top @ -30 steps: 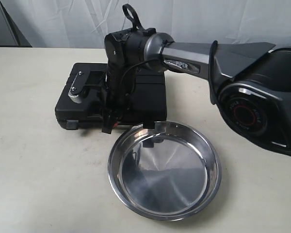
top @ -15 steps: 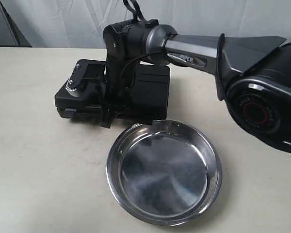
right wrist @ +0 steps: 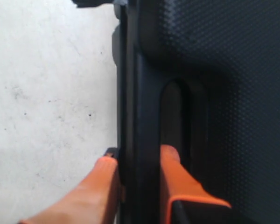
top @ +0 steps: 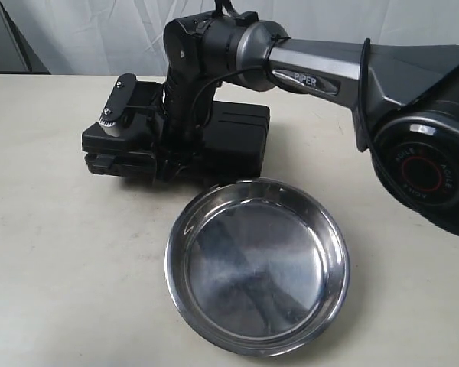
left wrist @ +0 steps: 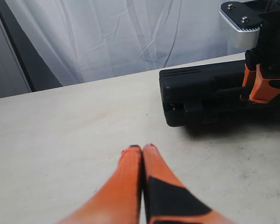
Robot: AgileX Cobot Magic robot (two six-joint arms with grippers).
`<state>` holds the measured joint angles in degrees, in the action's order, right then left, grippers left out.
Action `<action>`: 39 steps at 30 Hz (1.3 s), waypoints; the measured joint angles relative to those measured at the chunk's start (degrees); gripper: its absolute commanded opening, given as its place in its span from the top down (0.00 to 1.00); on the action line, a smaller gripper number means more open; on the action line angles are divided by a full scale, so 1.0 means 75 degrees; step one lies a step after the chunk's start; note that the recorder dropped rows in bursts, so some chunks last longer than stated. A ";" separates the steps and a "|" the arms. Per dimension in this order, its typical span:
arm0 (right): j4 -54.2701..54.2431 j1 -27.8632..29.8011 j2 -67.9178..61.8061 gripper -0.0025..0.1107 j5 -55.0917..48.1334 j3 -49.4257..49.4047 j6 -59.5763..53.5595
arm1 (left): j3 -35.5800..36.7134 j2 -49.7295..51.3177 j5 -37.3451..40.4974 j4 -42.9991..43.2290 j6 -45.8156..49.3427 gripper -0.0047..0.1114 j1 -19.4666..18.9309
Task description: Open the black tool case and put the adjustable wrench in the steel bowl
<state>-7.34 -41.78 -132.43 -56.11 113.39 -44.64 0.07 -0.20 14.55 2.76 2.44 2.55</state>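
The black tool case (top: 237, 134) lies behind the steel bowl (top: 256, 264), which is empty. My right gripper (top: 167, 159) reaches across and is shut on the case's front handle edge. In the right wrist view, the gripper (right wrist: 139, 155) has one orange finger in the handle slot and the other on the outer rim. A thin seam shows along the case (left wrist: 200, 93) between its two halves. My left gripper (left wrist: 142, 148) is shut on nothing, over bare table left of the case. The adjustable wrench is hidden.
A white curtain (top: 99, 30) hangs behind the table. The right arm's bulky elbow joint hangs at the right, above the table. Bare tabletop (top: 53, 252) lies to the left of the bowl.
My right wrist has risen. The case's front edge has come up and away from the bowl, which earlier overlapped it. The bowl has shifted a little.
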 measured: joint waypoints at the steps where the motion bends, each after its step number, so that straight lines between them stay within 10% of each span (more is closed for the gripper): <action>1: 0.0015 0.0000 -0.0035 0.98 0.0055 0.0000 0.0000 | 0.0000 0.0000 0.0000 0.0000 0.0000 0.96 0.0000; 39: -0.0330 0.0030 -0.0459 0.98 0.1010 0.0000 0.0000 | 0.0000 0.0000 0.0000 0.0000 0.0000 0.96 0.0000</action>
<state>-9.81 -41.55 -135.88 -48.54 113.39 -44.64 0.07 -0.20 14.55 2.76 2.44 2.55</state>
